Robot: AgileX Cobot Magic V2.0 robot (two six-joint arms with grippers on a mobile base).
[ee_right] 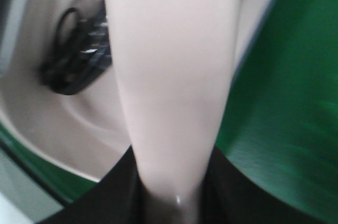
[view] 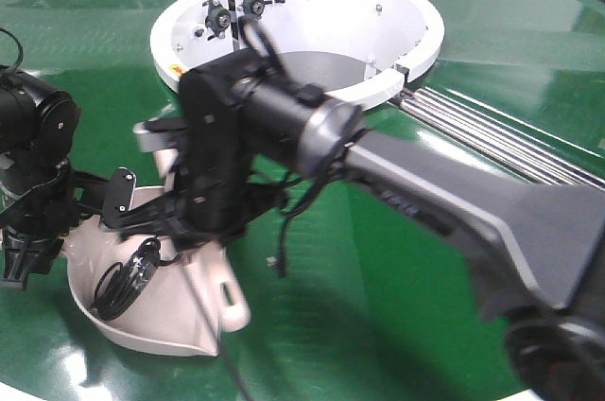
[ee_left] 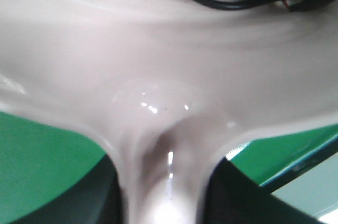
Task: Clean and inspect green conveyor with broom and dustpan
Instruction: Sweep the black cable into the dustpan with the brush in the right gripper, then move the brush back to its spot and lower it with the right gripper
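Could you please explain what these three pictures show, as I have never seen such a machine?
This is a two-armed robot working over a green conveyor. The wide picture looks forward over the scene; the other two come from cameras on its wrists. The left gripper is closed on the handle of a beige dustpan, which holds a black cable bundle. The right gripper is closed on the handle of the broom. A white ring hub stands behind.

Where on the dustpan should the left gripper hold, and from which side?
Take the narrow handle neck behind the flared back of the dustpan, approaching from the rear, opposite the open lip. The left gripper sits astride it there; the pan walls look too wide.
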